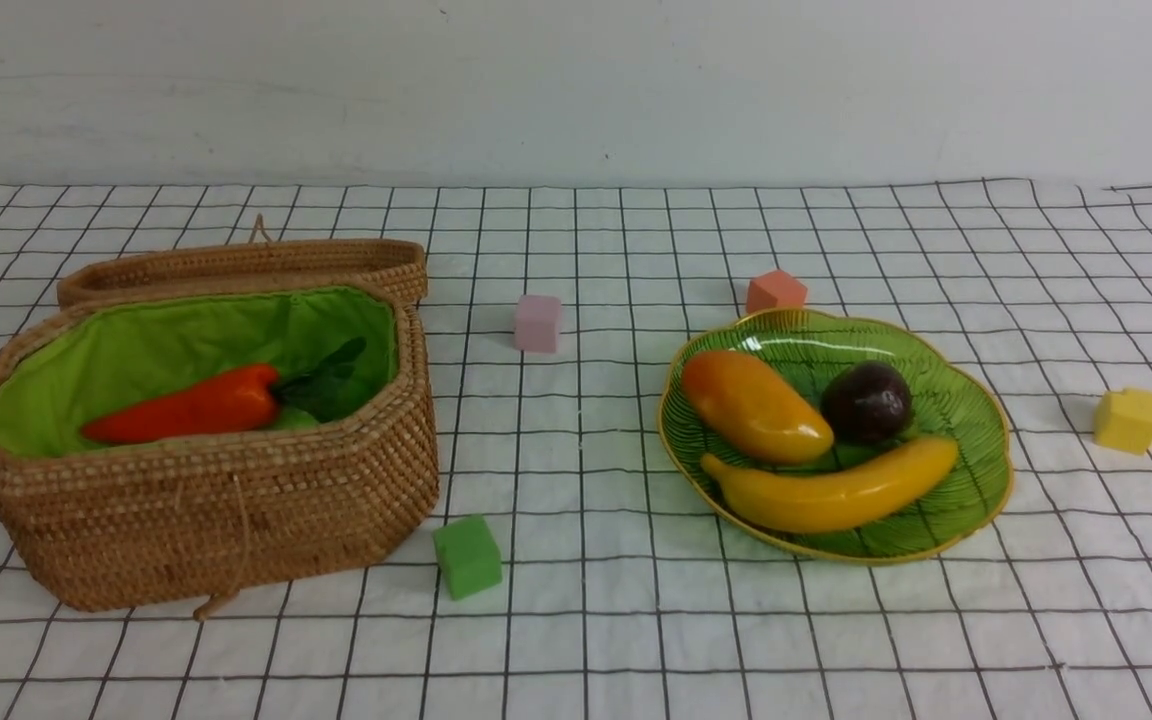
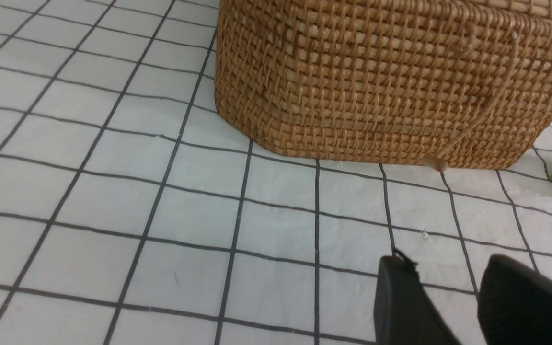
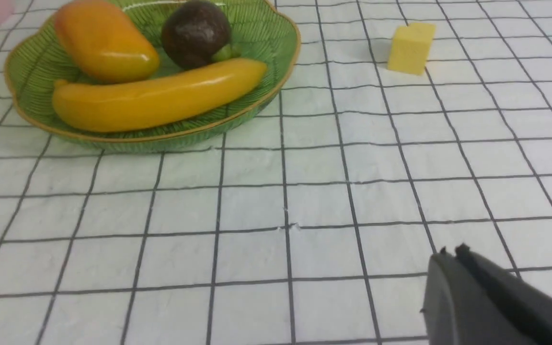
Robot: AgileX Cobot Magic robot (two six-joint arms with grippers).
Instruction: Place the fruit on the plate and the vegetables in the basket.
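The wide translucent green leaf-shaped glass plate with a thin golden rim (image 1: 976,470), right of centre in the front view, carries all three fruits: the orange-yellow oval mango (image 1: 754,405) at its left, the small round dark purple mangosteen (image 1: 867,401) just beside it, and the long yellow banana (image 1: 831,486) lying across the near side, touching the mango. At the left of that frame, the large oblong brown wicker basket with bright green cloth lining (image 1: 206,520) stands open, its matching wicker lid (image 1: 246,266) behind it. Inside lies the red-orange pepper with a dark green top (image 1: 186,408); green leaf and a pale green patch show beside it, but the radish and gourd cannot be identified with certainty. No loose produce remains on the white gridded cloth (image 1: 596,620); only small coloured cubes sit there. The left gripper (image 2: 453,302) hovers low over the cloth near the basket wall, jaws parted and empty. The right gripper (image 3: 453,251) is pressed together, holding nothing. Judged from this, sorting appears finished; the next move calls only for parking both arms.
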